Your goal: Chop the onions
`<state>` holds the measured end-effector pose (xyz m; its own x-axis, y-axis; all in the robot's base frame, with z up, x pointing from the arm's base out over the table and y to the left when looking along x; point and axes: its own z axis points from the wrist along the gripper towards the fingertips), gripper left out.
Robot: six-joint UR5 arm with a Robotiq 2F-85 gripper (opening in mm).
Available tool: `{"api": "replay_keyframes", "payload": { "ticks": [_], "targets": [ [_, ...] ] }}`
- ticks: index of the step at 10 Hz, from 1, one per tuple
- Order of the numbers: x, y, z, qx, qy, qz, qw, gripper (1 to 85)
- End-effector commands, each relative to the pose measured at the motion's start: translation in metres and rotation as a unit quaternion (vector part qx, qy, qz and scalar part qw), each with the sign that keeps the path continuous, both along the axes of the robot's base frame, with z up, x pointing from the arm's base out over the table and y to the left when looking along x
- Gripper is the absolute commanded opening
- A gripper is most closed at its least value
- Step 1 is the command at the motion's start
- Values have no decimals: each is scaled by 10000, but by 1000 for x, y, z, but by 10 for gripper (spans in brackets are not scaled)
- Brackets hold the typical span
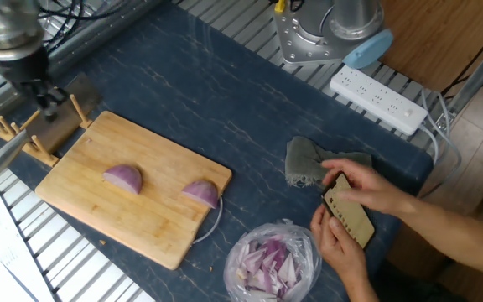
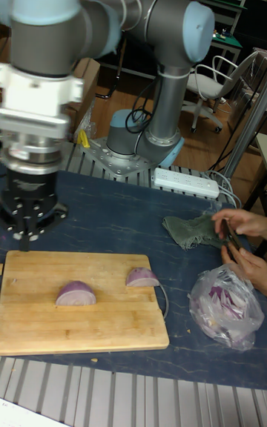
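Note:
Two red onion halves lie dome up on the wooden cutting board [image 1: 153, 231]: the left onion half [image 1: 123, 178] [image 2: 76, 293] near the middle, the right onion half [image 1: 201, 193] [image 2: 142, 277] by the board's right edge. My gripper [image 1: 42, 96] [image 2: 27, 236] hangs beyond the board's far left corner, over a wooden knife rack [image 1: 25, 138], well apart from both onions. It is blurred by motion, its fingers are dark and small, and nothing shows between them. A metal knife handle [image 1: 2, 156] sticks out of the rack toward the left.
A clear plastic bag of chopped onion bits [image 1: 272, 260] sits right of the board. A person's hands hold a phone [image 1: 350, 216] beside a grey cloth [image 1: 303, 164]. A white power strip [image 1: 378, 99] and the arm's base [image 2: 141, 145] stand at the back.

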<state>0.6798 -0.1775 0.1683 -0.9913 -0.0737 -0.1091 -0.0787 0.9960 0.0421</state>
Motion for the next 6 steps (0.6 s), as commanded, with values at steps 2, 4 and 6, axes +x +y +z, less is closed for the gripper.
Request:
{"api": "replay_keyframes", "payload": {
  "ticks": [2, 4, 6],
  "targets": [
    [-12, -27, -11, 255, 485, -56, 9985, 123],
    [-35, -52, -20, 0, 859, 270, 9959, 263],
    [-47, -78, -26, -256, 1020, 580, 9928, 293]
  ]
}}
